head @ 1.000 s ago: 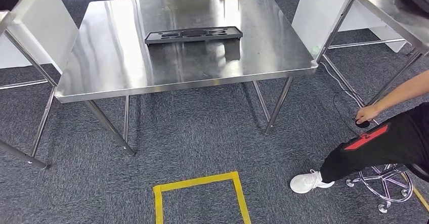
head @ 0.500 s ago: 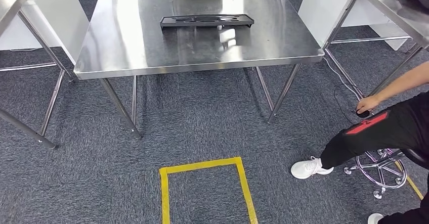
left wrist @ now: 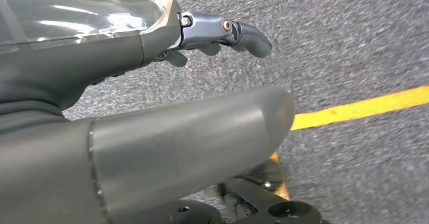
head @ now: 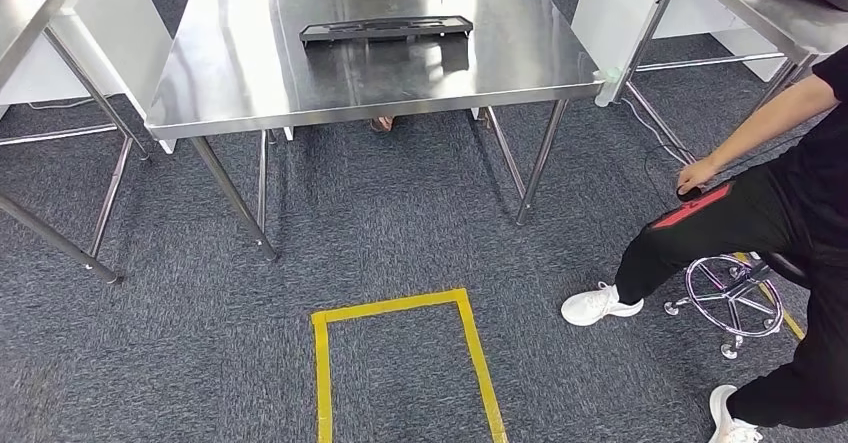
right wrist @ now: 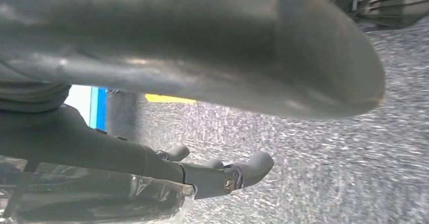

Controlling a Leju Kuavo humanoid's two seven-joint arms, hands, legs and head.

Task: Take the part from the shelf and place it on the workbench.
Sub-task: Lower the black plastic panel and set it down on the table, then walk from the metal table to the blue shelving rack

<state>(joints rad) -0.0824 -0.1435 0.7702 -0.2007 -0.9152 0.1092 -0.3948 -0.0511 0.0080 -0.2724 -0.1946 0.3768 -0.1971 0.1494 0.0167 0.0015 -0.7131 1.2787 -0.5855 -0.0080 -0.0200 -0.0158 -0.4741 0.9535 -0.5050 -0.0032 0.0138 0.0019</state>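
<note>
The whole head view has shifted since half a second ago, so the camera has moved rather than the furniture. At far left a second steel table's legs (head: pixel 60 243) stand on the grey carpet (head: pixel 200 363). The steel bench (head: pixel 230 73) now sits a little further left in the picture, and under its near edge something small and brownish (head: pixel 381 123) has come into sight; what it is cannot be told. The black part (head: pixel 386 29) lies flat on the bench top, toward the far side, as it did before. On the floor the yellow tape outline (head: pixel 400 363) sits below the bench. At right, the person (head: pixel 760 223) shows more fully than before, one hand (head: pixel 694 175) at the knee, the white shoe (head: pixel 597 305) beside the stool base (head: pixel 735 308).

The left robot hand (left wrist: pixel 217 37) hangs over the carpet holding nothing, fingers loosely apart. The right robot hand (right wrist: pixel 222 176) does likewise, empty and slack above the floor.
</note>
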